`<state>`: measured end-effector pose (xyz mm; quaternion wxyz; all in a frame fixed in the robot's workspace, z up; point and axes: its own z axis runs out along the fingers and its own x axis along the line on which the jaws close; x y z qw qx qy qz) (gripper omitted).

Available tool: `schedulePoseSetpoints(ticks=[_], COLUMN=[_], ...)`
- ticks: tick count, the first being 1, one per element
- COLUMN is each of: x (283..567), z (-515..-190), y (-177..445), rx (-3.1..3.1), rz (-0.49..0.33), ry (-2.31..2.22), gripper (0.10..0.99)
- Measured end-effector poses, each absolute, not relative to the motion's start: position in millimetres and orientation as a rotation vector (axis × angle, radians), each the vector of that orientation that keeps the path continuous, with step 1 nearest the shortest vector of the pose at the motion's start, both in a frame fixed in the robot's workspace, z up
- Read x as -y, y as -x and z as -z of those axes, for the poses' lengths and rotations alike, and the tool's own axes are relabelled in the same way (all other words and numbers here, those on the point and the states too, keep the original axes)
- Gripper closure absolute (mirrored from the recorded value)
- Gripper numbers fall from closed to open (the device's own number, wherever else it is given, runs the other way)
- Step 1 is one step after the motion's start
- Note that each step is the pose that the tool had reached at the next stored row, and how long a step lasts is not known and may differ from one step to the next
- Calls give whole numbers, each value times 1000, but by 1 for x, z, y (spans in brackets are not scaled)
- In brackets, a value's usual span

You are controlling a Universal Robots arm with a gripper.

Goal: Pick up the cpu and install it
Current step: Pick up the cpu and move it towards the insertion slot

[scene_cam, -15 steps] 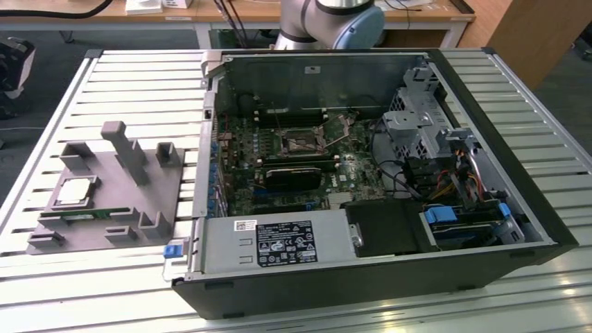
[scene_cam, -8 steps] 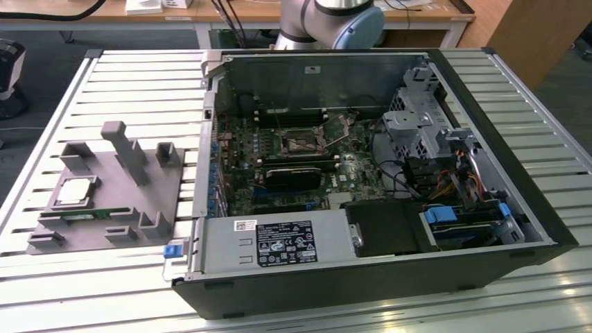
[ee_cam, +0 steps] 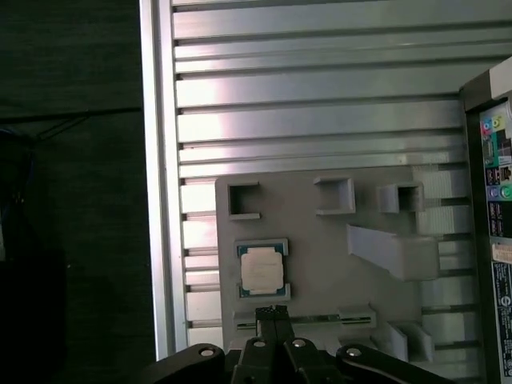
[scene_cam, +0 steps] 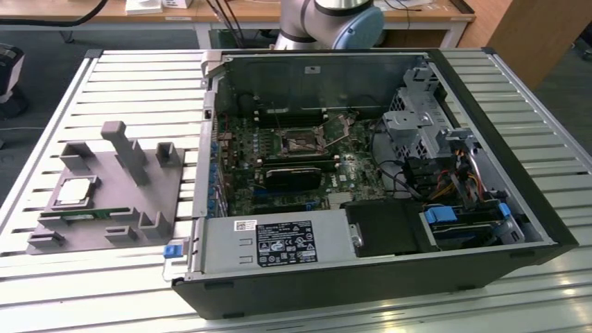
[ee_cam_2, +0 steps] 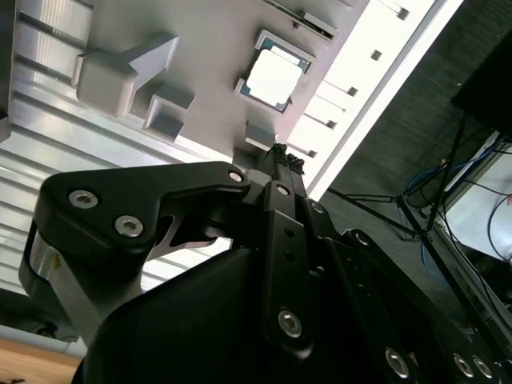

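My claw (ee_cam: 272, 314) hangs with its tips pressed together and empty, well away from the cpu (ee_cam: 262, 268), which lies flat in a recess of the grey tray (ee_cam: 320, 240), I take it to keep it square.

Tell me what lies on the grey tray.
On the grey tray lie the cpu, in its square recess, and a green memory stick in a slot beside it. In the first wrist view the gripper covers part of the stick.
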<state>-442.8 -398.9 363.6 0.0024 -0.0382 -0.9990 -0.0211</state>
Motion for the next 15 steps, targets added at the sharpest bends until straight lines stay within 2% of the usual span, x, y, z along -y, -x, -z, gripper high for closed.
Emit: schedulePoseSetpoints(ticks=[15], x=[403], z=[-343], y=[444], rx=[3139], rz=[68], ry=[120], gripper=[980])
